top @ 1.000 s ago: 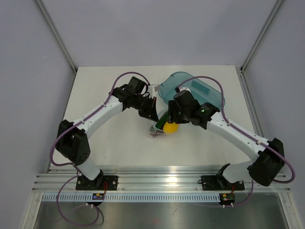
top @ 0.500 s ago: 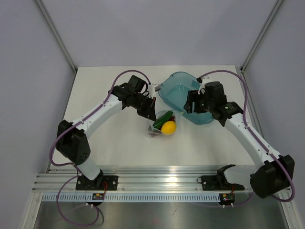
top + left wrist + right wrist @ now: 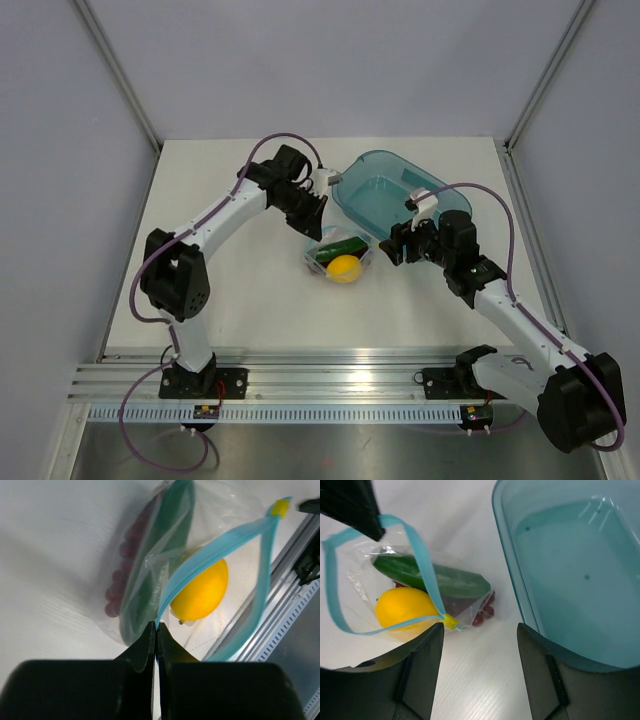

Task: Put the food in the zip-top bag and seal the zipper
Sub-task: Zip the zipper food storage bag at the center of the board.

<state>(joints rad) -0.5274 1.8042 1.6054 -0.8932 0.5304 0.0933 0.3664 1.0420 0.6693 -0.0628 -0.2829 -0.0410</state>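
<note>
From above, the zip-top bag [image 3: 338,256] sits in the middle of the tabletop [image 3: 230,310], just near and left of the teal tray [image 3: 396,198]. The lemon [image 3: 344,268] and the cucumber [image 3: 341,244] show through the plastic. The left arm's jaws reach the bag's far edge. The right arm's jaws hover just right of the bag, apart from it.

In the left wrist view, the left arm's jaws are pressed together, pinching the light blue zipper [image 3: 220,547] at one end. The strip gapes in a loop, with a yellow slider [image 3: 280,507] at its other end. The grapes [image 3: 120,580] lie on the left, beside the cucumber.

In the right wrist view, the right arm's jaws stand spread with only bare tabletop between them. All three foods are inside the open bag on the left, and the tray is on the right.
</note>
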